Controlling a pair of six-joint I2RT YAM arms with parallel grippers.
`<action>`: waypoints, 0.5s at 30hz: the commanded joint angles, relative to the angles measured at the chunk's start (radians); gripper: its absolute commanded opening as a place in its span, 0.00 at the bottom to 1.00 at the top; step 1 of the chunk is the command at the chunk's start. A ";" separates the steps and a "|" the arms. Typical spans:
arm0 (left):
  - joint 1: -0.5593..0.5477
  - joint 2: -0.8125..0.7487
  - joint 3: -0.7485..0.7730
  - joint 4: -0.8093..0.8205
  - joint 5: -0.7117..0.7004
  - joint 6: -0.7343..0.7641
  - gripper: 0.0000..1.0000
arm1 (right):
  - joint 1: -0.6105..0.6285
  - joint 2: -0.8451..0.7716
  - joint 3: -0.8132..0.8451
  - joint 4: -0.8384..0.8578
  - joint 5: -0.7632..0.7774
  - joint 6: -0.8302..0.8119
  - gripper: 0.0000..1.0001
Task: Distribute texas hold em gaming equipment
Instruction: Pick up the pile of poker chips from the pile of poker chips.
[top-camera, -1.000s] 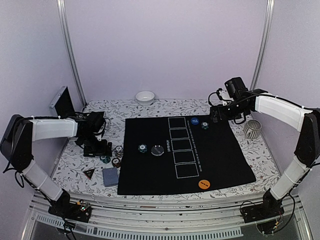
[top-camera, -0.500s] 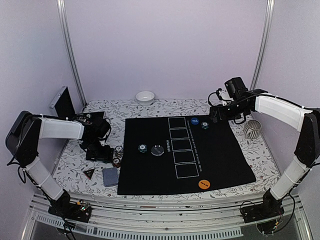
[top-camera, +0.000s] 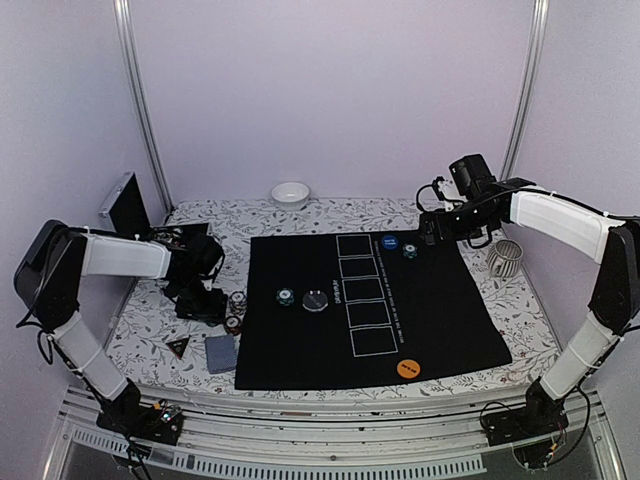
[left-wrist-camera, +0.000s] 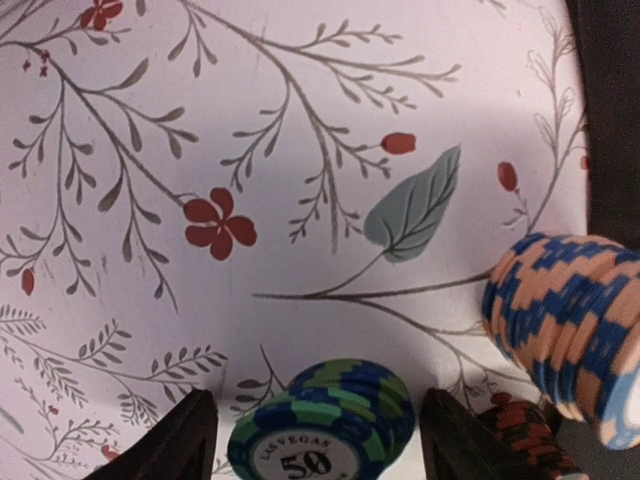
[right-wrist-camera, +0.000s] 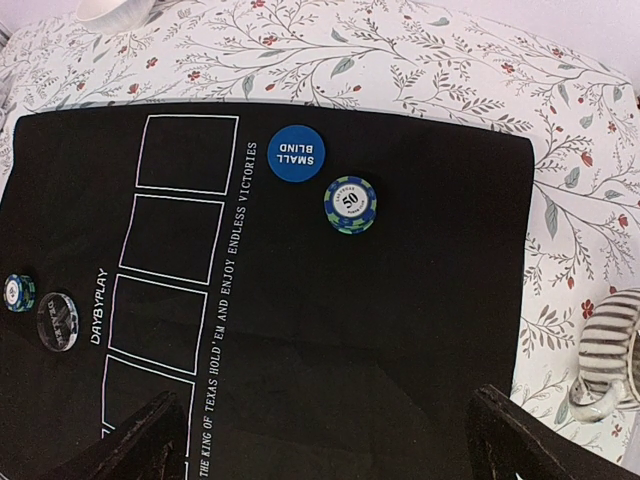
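1. poker chips are the matter in hand: a green-blue stack (left-wrist-camera: 322, 420) marked 50 sits on the flowered bench (left-wrist-camera: 150, 150), left of the black mat (top-camera: 420, 320) and directly between the left fingers (left-wrist-camera: 185, 445).
2. an orange-blue stack (left-wrist-camera: 565, 320) stands just beside it, and red-black chips (left-wrist-camera: 520, 425) lie close against the far finger.
3. it is judged that a neighbour could be caught. With so little room on that side, the red-black chips may be pinched along with the green-blue stack or pushed aside.
4. it is also judged that the stack could shear. If only its upper chips are squeezed, the lower ones would be left behind or spilled on lifting.
5. the left fingers are seen partly spread, one on either side of the green-blue stack. A sliver of cloth shows on one side, so no firm grip can be claimed.
6. the right fingers (right-wrist-camera: 150, 440) are spread wide and hold nothing. They hang above the mat near the blue small blind disc (right-wrist-camera: 296, 153) and a single green chip (right-wrist-camera: 350, 204).
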 joint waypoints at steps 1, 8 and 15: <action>-0.011 0.058 0.010 0.009 -0.009 0.017 0.72 | -0.002 -0.009 0.000 0.013 0.000 0.005 0.99; -0.017 0.033 -0.011 -0.018 0.015 0.006 0.59 | -0.005 -0.020 0.001 0.007 0.010 0.003 0.99; -0.021 0.017 -0.026 -0.044 -0.010 0.003 0.53 | -0.011 -0.022 0.013 0.003 0.006 0.001 0.99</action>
